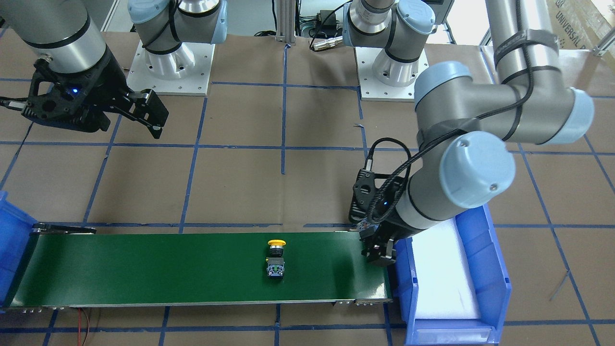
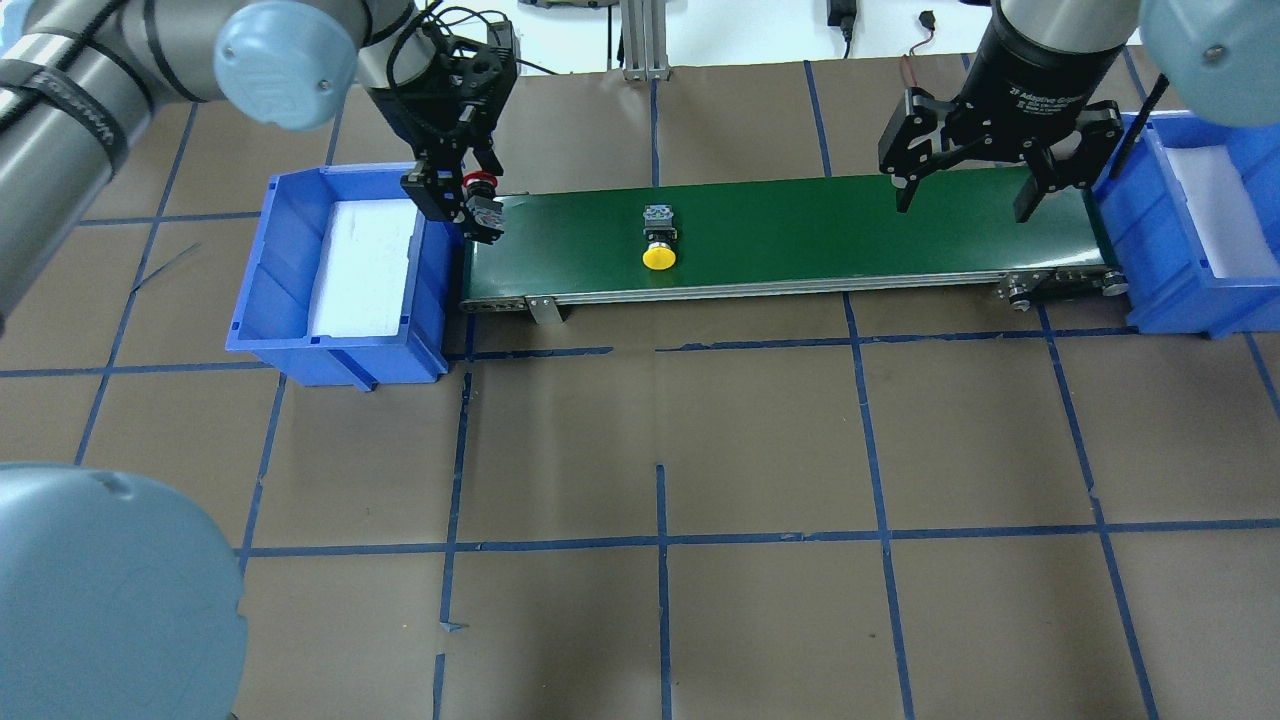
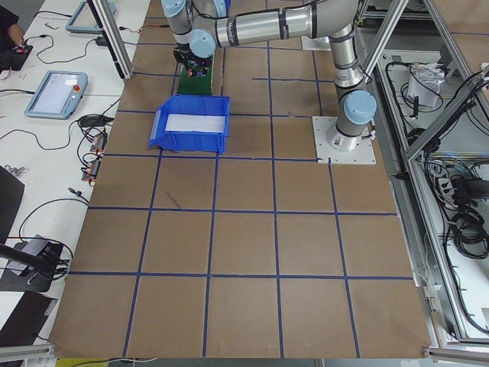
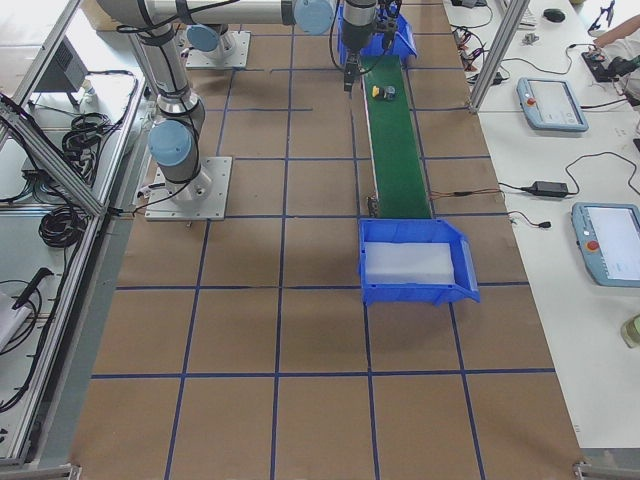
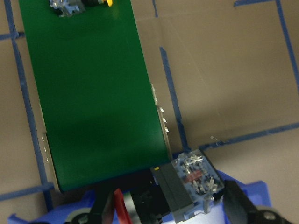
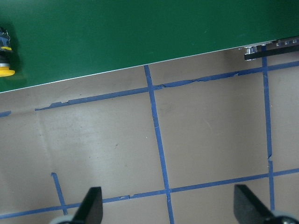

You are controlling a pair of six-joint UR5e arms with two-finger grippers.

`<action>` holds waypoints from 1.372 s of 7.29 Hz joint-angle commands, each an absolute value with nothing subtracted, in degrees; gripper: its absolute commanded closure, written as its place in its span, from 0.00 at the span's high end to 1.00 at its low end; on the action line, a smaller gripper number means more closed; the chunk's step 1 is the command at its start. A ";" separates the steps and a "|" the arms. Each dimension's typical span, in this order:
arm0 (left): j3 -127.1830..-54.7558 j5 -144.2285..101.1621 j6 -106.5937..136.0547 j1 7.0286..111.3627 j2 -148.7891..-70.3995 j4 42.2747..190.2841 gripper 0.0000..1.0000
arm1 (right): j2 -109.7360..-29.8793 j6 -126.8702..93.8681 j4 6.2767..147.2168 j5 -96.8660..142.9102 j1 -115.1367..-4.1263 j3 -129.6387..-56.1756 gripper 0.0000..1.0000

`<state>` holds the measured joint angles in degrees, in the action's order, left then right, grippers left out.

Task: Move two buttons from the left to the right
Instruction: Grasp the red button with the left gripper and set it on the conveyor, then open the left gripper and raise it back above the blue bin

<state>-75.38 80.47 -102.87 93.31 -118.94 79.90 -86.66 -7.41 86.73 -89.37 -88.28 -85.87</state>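
The yellow-capped button (image 2: pixel 658 240) lies on its side near the middle of the green conveyor belt (image 2: pixel 800 230). It also shows in the front view (image 1: pixel 276 258) and at the top of the left wrist view (image 5: pixel 74 3). My left gripper (image 2: pixel 462 205) is shut on the red-capped button (image 2: pixel 485 208) over the belt's left end, next to the left blue bin (image 2: pixel 330 350). The left wrist view shows the red button's (image 5: pixel 187 184) clear contact block between the fingers. My right gripper (image 2: pixel 965 195) is open and empty above the belt's right end.
The right blue bin (image 2: pixel 1165 300) with white foam padding stands past the belt's right end. The left bin also has white foam inside. Brown table paper with blue tape lines surrounds the belt. Both arm bases stand behind the belt in the front view.
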 commanded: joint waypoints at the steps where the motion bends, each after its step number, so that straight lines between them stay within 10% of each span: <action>1: -74.98 80.33 -100.73 95.62 -124.35 73.39 0.56 | -86.66 -7.38 86.75 -89.38 -88.15 -85.96 1.00; 3: -75.41 80.68 -100.20 95.71 -125.16 72.86 0.56 | -86.66 -7.38 86.75 -89.30 -88.15 -85.96 1.00; 6: -75.76 80.59 -97.93 95.62 -125.25 73.56 0.99 | -86.66 -7.38 86.75 -88.77 -88.16 -85.96 1.00; 10: -76.10 81.39 -90.57 94.84 -118.09 79.25 0.99 | -86.66 -7.38 86.75 -88.59 -88.15 -85.96 1.00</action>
<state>-75.39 81.22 -94.88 95.40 -122.64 76.36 -86.66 -7.38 86.75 -88.62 -88.16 -85.96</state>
